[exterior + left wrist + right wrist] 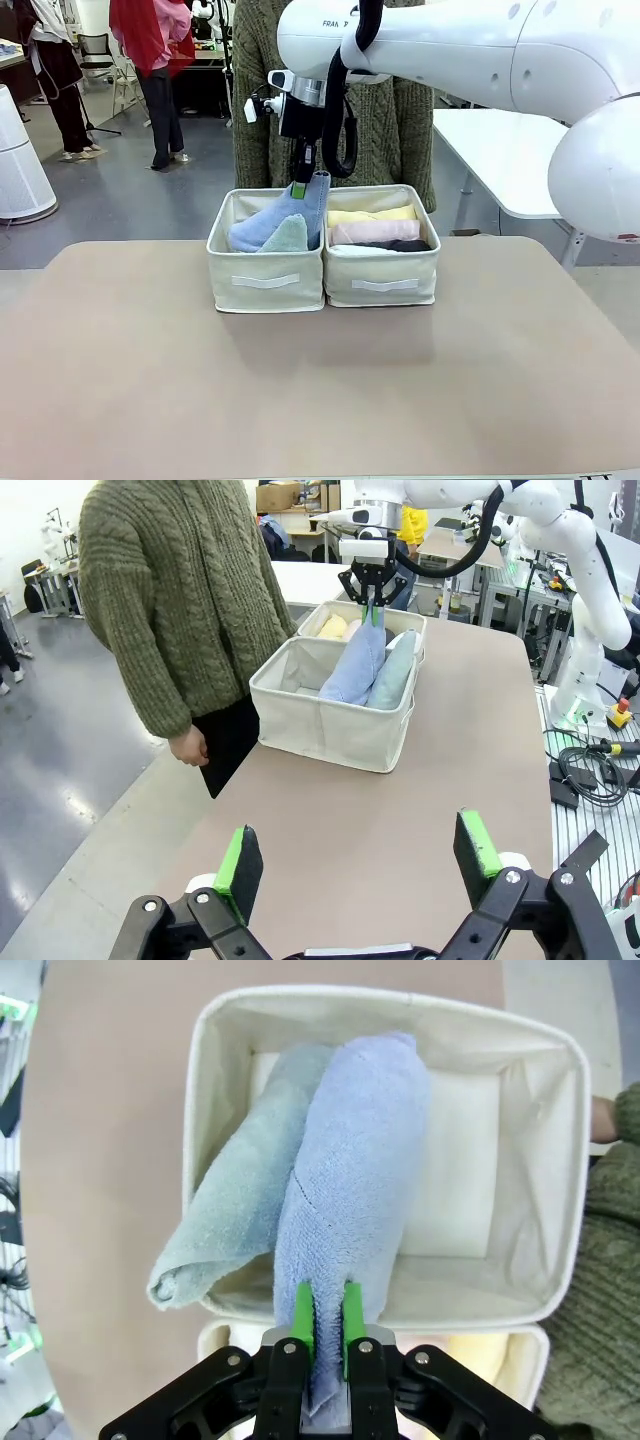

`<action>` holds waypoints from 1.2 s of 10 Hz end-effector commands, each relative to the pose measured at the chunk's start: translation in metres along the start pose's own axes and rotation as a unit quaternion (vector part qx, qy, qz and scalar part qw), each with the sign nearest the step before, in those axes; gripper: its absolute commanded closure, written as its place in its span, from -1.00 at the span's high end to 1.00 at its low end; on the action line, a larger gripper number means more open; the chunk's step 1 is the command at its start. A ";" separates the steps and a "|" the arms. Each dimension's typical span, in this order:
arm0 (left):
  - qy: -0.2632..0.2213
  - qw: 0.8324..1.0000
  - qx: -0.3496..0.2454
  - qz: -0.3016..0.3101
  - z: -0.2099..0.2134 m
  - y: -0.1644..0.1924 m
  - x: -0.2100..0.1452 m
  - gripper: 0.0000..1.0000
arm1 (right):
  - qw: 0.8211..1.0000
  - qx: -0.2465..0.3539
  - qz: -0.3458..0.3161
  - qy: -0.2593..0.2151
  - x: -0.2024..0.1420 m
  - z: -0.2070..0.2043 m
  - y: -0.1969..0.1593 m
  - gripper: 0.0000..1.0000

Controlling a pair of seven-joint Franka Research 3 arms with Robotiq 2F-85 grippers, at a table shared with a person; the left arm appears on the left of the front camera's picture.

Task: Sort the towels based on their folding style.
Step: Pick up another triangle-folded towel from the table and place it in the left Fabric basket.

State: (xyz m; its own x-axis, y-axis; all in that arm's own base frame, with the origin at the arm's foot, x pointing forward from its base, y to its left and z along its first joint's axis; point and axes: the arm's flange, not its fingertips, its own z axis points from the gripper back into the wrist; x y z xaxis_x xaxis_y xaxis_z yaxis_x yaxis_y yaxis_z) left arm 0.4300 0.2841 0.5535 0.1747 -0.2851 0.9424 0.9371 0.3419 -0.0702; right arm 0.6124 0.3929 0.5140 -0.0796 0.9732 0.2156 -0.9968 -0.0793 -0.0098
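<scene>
Right claw point(325, 1322) pinches light blue towel point(350, 1180) over bin point(560, 1160).

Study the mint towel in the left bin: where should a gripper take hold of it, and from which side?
Probably its raised tip, from above. The mint towel leans against the blue towel, its point poking up over the bin rim, so that tip is the freest part; the walls block a sideways approach. The right gripper, shut on the blue towel, would need to clear first.
</scene>
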 end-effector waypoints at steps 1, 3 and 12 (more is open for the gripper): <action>0.005 1.000 0.001 0.000 0.001 -0.002 0.000 1.00 | 1.000 0.006 0.003 -0.012 0.010 -0.002 -0.019 -0.74; 0.005 1.000 0.001 0.000 0.001 -0.002 0.000 1.00 | 1.000 0.011 -0.003 -0.013 0.013 -0.011 -0.025 -0.74; 0.005 1.000 0.001 0.000 0.001 -0.002 0.000 1.00 | 0.999 0.048 -0.013 -0.021 0.021 -0.052 -0.038 -0.74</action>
State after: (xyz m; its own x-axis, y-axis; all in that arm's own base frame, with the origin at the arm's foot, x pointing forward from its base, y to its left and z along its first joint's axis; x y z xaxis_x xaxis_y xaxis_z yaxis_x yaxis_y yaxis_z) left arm 0.4300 0.2841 0.5535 0.1747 -0.2851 0.9424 0.9371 0.3420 -0.0702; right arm 0.6358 0.4121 0.4606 -0.0664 0.9687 0.2393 -0.9945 -0.0836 0.0624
